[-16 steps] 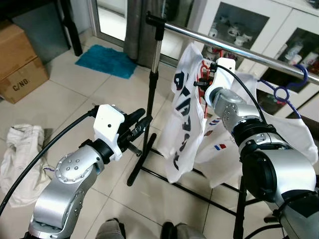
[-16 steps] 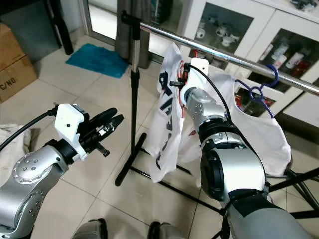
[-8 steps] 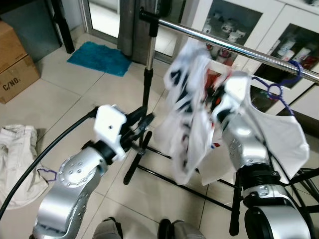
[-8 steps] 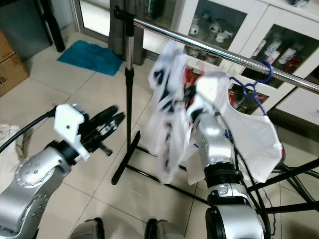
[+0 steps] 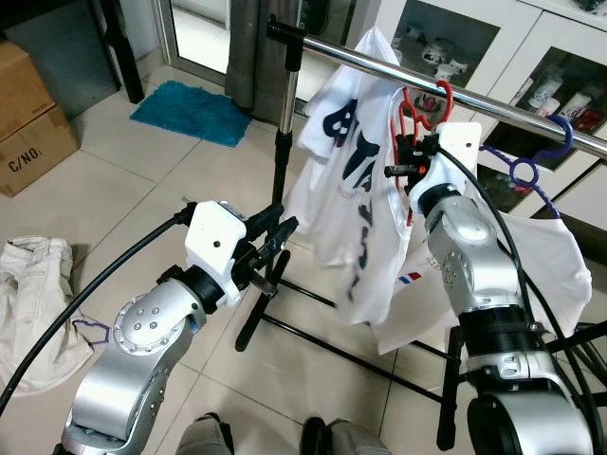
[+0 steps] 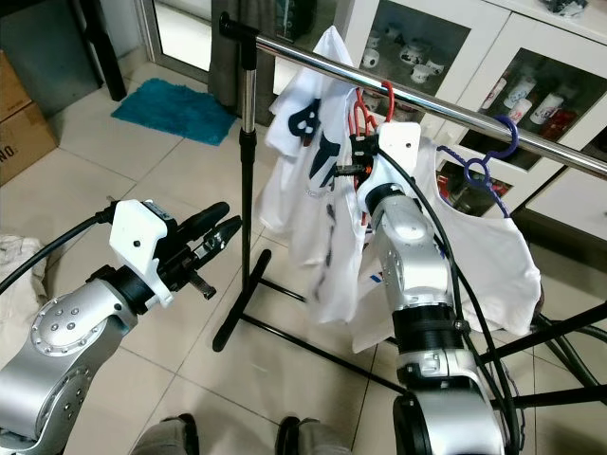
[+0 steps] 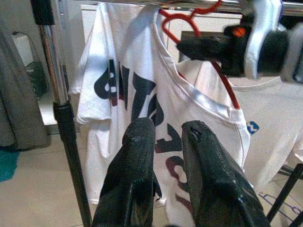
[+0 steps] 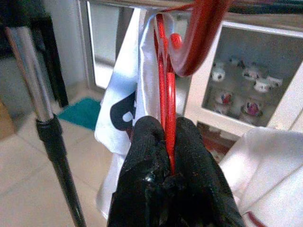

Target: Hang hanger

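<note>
A red hanger carrying a white T-shirt with dark lettering is held up at the chrome rail of a clothes rack, its hook seen at the rail in the right wrist view. The right gripper is raised to the hanger, and its two black fingers are pressed together on the hanger's red wire just below the hook. To the right along the rail, a purple hanger with a second white garment is hung. The left gripper is held lower and to the left, near the rack's black upright post; its fingers are nearly together with a narrow gap between them, nothing is gripped, and they are pointed toward the lettered shirt. On the tiled floor, a crumpled white cloth lies at the near left, a cardboard box stands at the far left, and a blue mat lies beyond the post.
</note>
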Controlling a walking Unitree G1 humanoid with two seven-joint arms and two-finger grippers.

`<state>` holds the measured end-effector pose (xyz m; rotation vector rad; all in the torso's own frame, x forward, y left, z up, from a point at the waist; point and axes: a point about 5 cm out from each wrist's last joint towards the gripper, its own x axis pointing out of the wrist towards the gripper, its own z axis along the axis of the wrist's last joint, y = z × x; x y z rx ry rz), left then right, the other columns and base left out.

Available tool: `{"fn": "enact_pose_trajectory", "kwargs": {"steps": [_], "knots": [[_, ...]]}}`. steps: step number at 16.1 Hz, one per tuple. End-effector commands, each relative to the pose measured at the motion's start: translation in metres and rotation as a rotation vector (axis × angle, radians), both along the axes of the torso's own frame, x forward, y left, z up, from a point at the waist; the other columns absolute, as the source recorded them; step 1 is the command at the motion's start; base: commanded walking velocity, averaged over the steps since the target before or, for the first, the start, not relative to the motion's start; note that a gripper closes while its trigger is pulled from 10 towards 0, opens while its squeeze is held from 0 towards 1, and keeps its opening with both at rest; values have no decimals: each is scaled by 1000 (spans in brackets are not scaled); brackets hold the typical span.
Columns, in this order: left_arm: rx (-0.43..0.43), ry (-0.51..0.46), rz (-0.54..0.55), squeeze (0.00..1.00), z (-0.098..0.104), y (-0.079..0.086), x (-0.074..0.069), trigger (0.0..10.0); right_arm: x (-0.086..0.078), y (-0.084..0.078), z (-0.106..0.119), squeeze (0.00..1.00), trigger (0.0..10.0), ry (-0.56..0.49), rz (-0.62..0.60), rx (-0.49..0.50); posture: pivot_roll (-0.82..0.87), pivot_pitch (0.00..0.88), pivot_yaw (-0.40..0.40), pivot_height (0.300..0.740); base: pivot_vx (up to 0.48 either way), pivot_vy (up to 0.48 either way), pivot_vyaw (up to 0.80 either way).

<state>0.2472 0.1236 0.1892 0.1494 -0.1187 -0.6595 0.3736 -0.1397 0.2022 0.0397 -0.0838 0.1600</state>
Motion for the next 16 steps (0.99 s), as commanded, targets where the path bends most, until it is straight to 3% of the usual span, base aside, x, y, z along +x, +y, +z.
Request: {"fn": "enact_pose_trajectory", "kwargs": {"steps": [1, 4, 9, 12, 14, 16], "knots": [[11, 9, -25, 0, 0, -5, 1, 10000, 6, -3, 12, 0, 10000, 6, -19, -39, 96, 167, -128, 740, 0, 0, 0], [31, 33, -55, 0, -2, -6, 2, 10000, 32, 10, 10, 0, 10000, 168, -5, -123, 91, 178, -115, 740, 0, 0, 0], [68, 65, -81, 0, -4, -3, 5, 10000, 45, 15, 11, 0, 10000, 314, -57, -33, 98, 203, -100, 740, 0, 0, 0], [79, 68, -85, 0, -3, -1, 5, 10000, 49, 15, 17, 0, 10000, 308, -75, 34, 115, 218, -98, 740, 0, 0, 0], [82, 72, -101, 0, -1, 0, 3, 10000, 49, 20, 20, 0, 10000, 261, -4, 12, 129, 223, -78, 740, 0, 0, 0], [83, 85, -125, 0, -2, -1, 1, 10000, 44, 25, 8, 0, 10000, 233, 113, -52, 132, 224, -44, 740, 0, 0, 0]]}}
